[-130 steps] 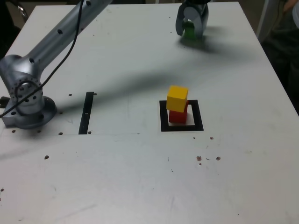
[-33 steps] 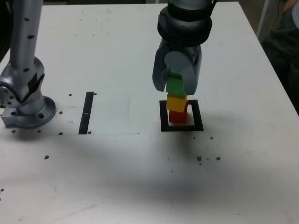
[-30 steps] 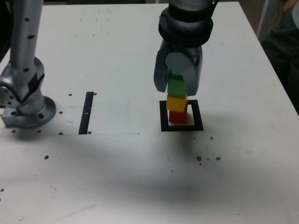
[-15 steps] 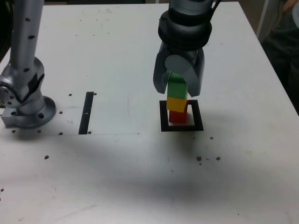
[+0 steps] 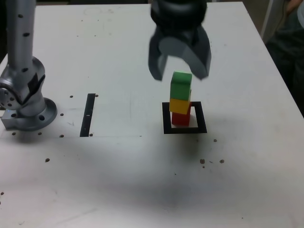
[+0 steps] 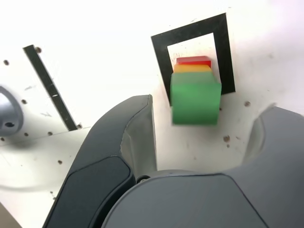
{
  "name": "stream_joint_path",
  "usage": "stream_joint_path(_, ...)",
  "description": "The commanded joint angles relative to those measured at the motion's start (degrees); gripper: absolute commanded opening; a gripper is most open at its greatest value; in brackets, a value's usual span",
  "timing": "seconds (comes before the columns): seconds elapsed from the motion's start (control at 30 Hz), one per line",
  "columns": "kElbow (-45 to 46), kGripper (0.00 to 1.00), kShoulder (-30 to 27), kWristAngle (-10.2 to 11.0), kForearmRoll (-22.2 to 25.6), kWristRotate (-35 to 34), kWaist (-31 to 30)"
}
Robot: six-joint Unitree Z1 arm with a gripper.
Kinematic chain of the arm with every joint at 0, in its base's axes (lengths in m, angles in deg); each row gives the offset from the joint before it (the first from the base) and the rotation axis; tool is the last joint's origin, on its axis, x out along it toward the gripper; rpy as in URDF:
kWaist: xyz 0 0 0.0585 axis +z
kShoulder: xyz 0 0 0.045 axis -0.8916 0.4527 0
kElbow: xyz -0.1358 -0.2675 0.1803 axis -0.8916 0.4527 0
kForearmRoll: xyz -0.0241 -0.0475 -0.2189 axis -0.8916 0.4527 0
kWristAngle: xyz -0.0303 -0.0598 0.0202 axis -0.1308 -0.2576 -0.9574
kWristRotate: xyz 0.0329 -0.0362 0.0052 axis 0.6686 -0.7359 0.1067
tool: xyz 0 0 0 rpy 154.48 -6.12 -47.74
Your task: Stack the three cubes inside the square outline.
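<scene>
Grey two-finger gripper (image 5: 181, 71) jaws spread, holding nothing, above matte green cube (image 5: 181, 85); green tops yellow cube (image 5: 180, 104) on red cube (image 5: 180, 118), inside thick black square outline (image 5: 166, 118)

No readable text in either view.

No letters, numbers, labels or brand marks show on anything in the exterior view or the wrist view.
</scene>
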Motion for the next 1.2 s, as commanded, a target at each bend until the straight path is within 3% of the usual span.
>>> stream_joint_path(0.0, -1.02, 0.99, -2.7, 0.13, 1.76, 0.32, 0.08)
stream_joint_path(0.2, 3.16, 0.99, -8.66, -0.19, 3.73, 0.39, 0.08)
stream_joint_path(0.47, 19.52, 0.99, -18.89, -1.79, 1.55, -2.25, 0.08)
stream_joint_path(0.73, 36.46, 0.99, -25.86, -1.93, -6.36, -8.19, 0.08)
stream_joint_path(1.0, 50.68, 0.99, -27.12, -2.39, -18.72, -13.0, 0.08)
stream_joint_path(1.17, 55.68, 0.99, -27.01, -2.91, -22.8, -13.14, 0.17)
